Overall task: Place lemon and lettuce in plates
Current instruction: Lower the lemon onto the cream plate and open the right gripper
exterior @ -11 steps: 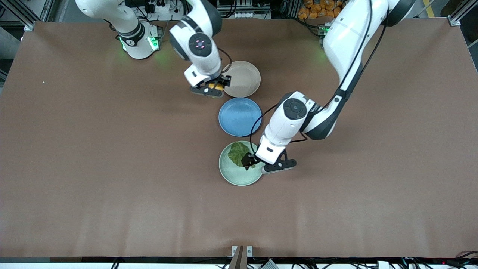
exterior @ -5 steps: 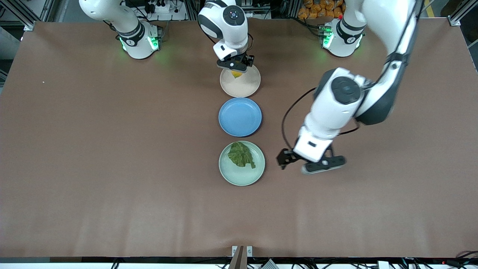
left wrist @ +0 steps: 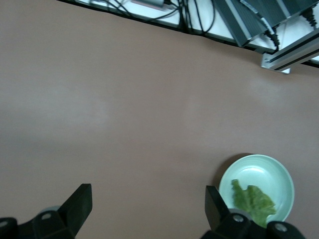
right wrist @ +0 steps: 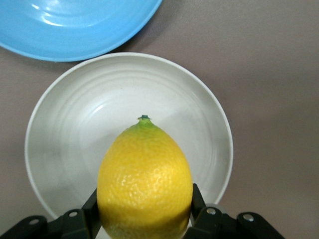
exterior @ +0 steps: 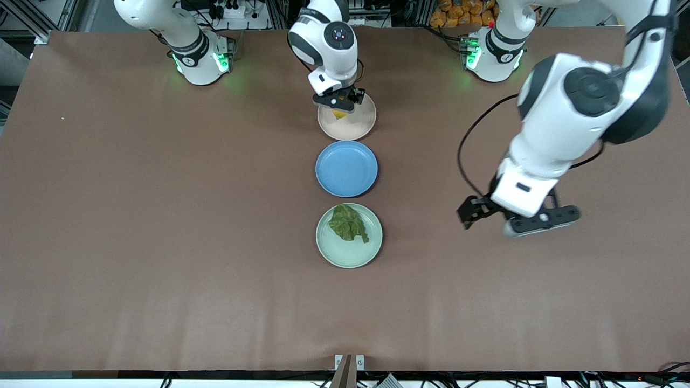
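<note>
The dark green lettuce [exterior: 348,223] lies in the pale mint green plate [exterior: 334,253], nearest the front camera in a row of three plates; both show in the left wrist view, lettuce [left wrist: 254,201] in plate [left wrist: 259,169]. My right gripper [exterior: 339,106] is shut on the yellow lemon [exterior: 339,113] and holds it over the beige-pink plate [exterior: 356,126]. In the right wrist view the lemon [right wrist: 144,181] sits between the fingers above that plate [right wrist: 75,124]. My left gripper [exterior: 493,221] is open and empty, up over bare table toward the left arm's end [left wrist: 147,209].
A blue round plate [exterior: 346,168] lies between the two task plates; its rim shows in the right wrist view [right wrist: 75,30]. The two arm bases stand along the table's edge farthest from the front camera. The brown tabletop is bare elsewhere.
My left gripper let go of the lettuce in the mint plate and rose away toward the left arm's end. My right gripper carried the lemon over the beige-pink plate.
</note>
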